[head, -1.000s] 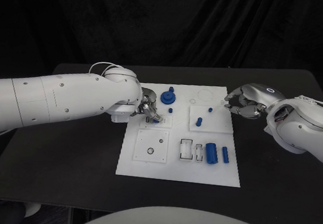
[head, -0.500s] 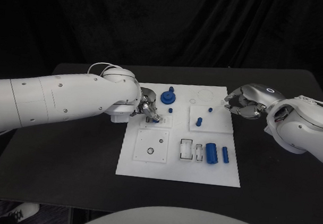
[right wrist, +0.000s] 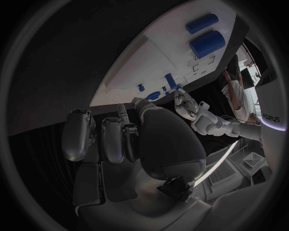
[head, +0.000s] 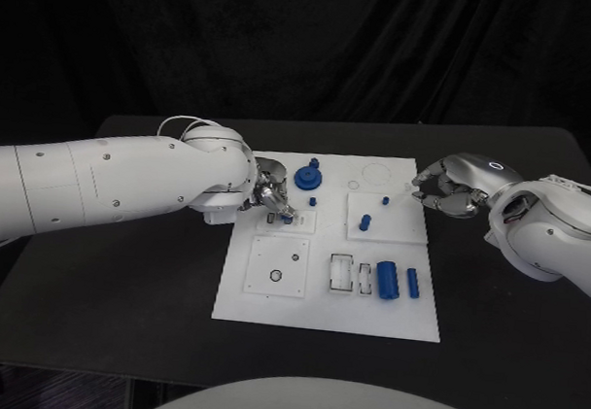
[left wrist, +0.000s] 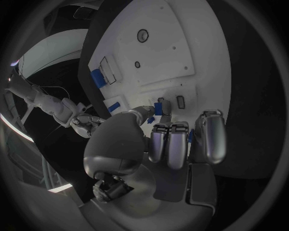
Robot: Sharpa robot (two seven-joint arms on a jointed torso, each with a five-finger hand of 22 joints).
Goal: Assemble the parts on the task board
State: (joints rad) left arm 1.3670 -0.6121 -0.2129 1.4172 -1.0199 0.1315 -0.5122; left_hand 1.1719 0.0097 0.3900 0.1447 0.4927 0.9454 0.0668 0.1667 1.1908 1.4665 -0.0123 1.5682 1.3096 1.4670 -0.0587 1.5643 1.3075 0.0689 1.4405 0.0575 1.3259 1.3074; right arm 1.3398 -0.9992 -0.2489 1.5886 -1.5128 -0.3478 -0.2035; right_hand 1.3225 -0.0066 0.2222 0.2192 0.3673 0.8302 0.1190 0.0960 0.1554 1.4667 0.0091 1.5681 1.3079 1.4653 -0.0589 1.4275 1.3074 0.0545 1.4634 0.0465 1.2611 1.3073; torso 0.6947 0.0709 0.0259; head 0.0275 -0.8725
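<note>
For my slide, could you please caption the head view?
Left hand pinches a small blue part over the white task board; right hand waits.

The left hand [head: 270,202] is on the move over the task board [head: 327,310], edging a touch toward the board's far end. The small blue part [head: 284,218] at its fingertips [head: 279,211] goes with it, now sitting at the small slotted plate beyond the raised square at the board's left side. In the wrist view the fingers are curled down around that piece against the white surface. The left forearm draws back a shade to the left.
</note>
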